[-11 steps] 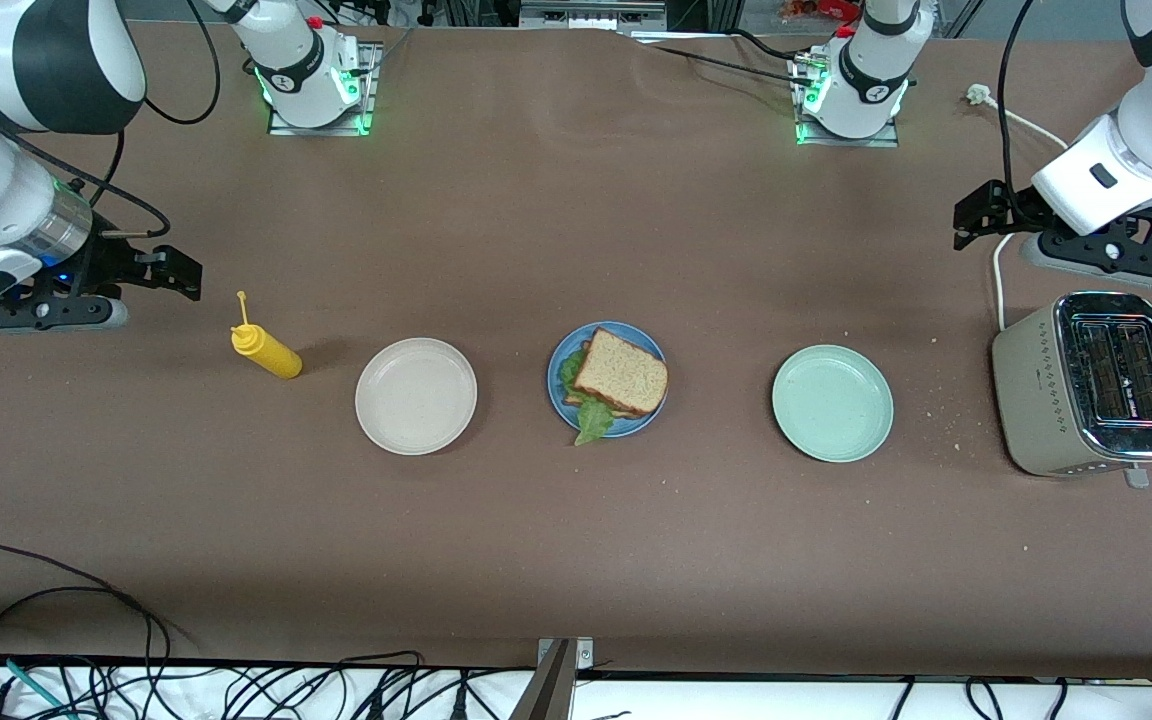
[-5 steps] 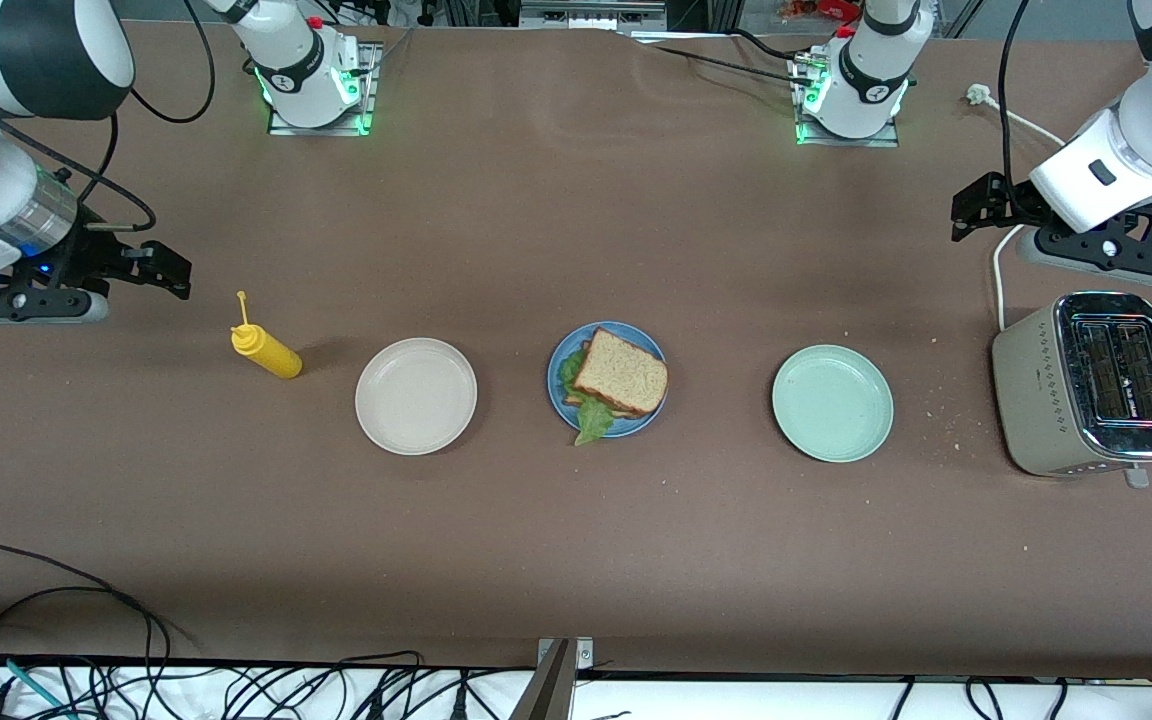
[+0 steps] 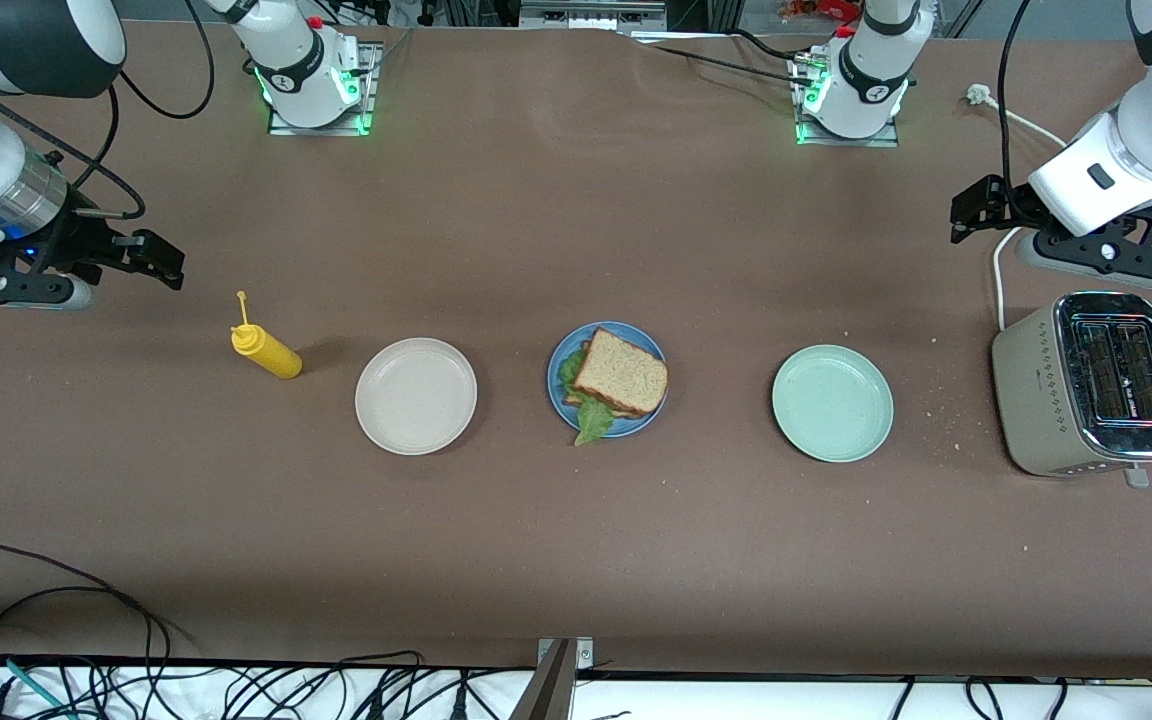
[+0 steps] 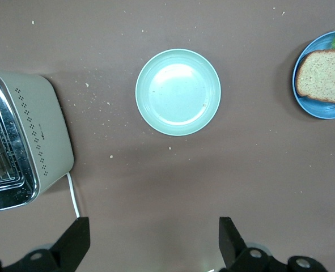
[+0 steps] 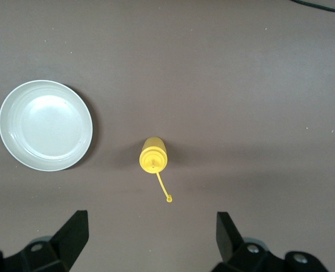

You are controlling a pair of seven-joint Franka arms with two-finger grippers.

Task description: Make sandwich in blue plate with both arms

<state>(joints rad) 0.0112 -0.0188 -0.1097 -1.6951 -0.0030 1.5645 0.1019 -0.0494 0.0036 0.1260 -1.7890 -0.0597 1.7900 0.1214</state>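
Observation:
The sandwich (image 3: 620,376), brown bread slices with green lettuce sticking out, lies in the blue plate (image 3: 556,372) at the table's middle. It also shows at the edge of the left wrist view (image 4: 323,76), on the blue plate (image 4: 320,107). My left gripper (image 3: 976,208) is open and empty, up in the air over the table beside the toaster; in its wrist view (image 4: 154,241) the fingers stand wide apart. My right gripper (image 3: 158,256) is open and empty over the table at the right arm's end, near the mustard bottle; its wrist view (image 5: 150,238) shows the same.
A yellow mustard bottle (image 3: 266,350) stands beside a beige plate (image 3: 416,395). A pale mint-green plate (image 3: 832,402) lies between the blue plate and a toaster (image 3: 1091,384) with a white cord (image 3: 999,275). Crumbs lie near the toaster. Cables hang at the near table edge.
My right arm has drawn back toward its end of the table and risen a little. My left gripper has risen slightly. The sandwich and plates have not moved.

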